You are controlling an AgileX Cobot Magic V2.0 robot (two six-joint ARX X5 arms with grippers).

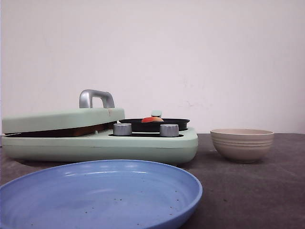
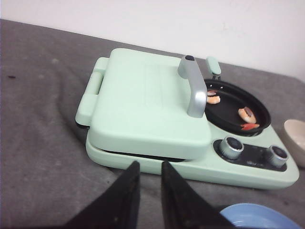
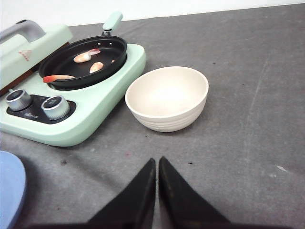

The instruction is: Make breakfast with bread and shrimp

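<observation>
Here, a mint-green breakfast maker sits on a grey table, toward its far edge and left of centre. Its lid is down over the grill side, with a silver handle on top. A brown strip shows in the gap under the lid; I take that to be the bread, pressed inside. On the maker's right side a small black pan holds several shrimp, orange and pale. Two silver knobs sit in front of the pan.

A beige bowl stands just beside the maker, on its right, and it holds nothing. A blue plate lies at the table's near edge.

My left gripper hovers before the maker's front edge, fingers slightly apart, holding nothing. My right gripper hovers near the bowl, fingers nearly together, holding nothing.

I judge that the food is cooking, with serving not yet begun. The next move likely calls for my left gripper to take the handle and lift the lid.
</observation>
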